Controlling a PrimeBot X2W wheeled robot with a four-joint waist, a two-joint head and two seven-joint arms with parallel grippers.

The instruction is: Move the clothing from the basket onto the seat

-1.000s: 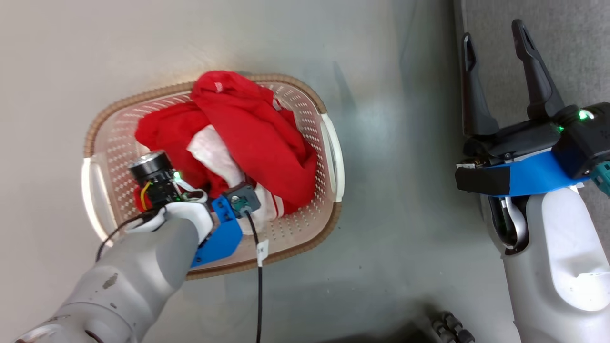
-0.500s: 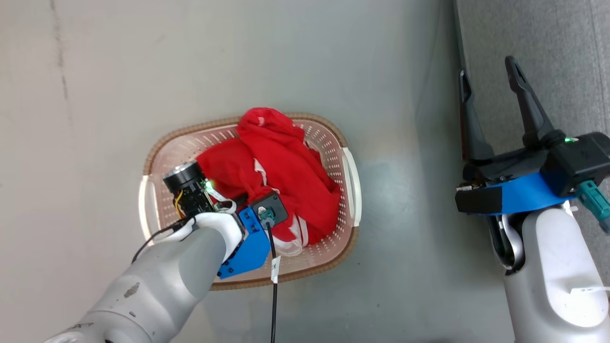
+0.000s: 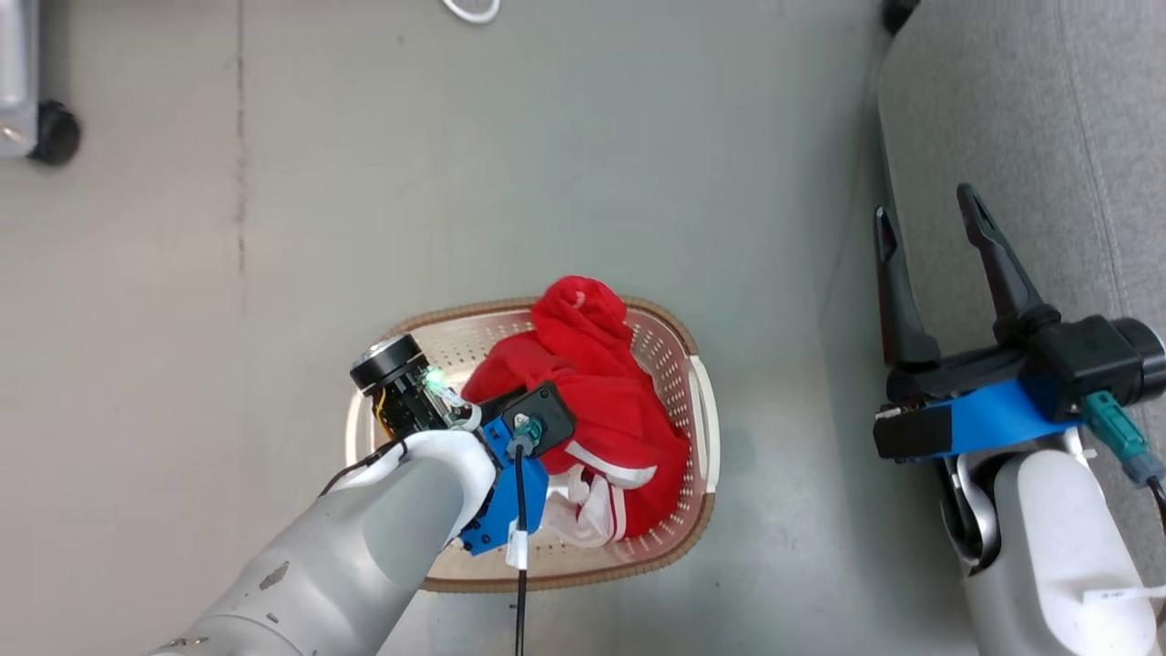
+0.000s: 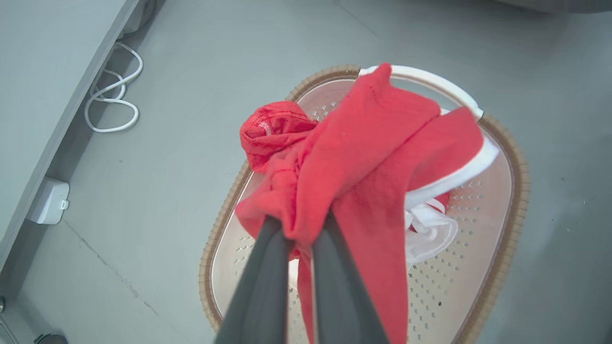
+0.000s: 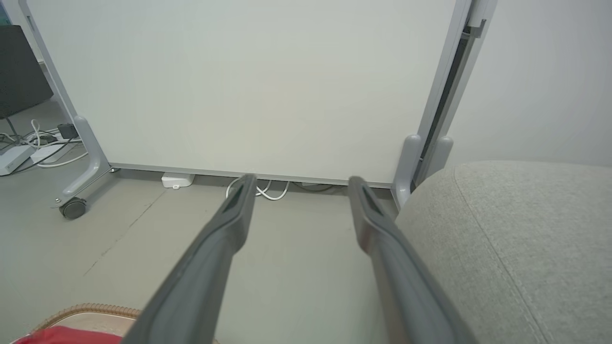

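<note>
The left gripper [image 4: 299,222] is clamped on the clothing [image 4: 363,143], its two dark fingers [image 4: 260,286] pressed close together with a fold of bright red fabric pinched between their tips. From that pinch the red cloth drapes down over the basket [image 3: 702,428], one bunched end reaching the brown rim at the far side and a white-trimmed edge spreading toward the white handle. More fabric, white with red stripes, lies crumpled on the perforated bottom beneath it. The basket stands on the grey floor [image 3: 547,137], with the pale left forearm [image 3: 383,538] reaching over its near rim. The right gripper [image 3: 922,204] hangs well apart from the basket, its jaws spread wide with nothing between them, just above the edge of the seat [image 3: 1029,109], whose grey upholstery fills the right side of the head view. In the right wrist view a pale wheeled partition panel [image 5: 239,86] stands beyond the open fingers, with a white cable [image 5: 267,191] on the floor at its foot
</note>
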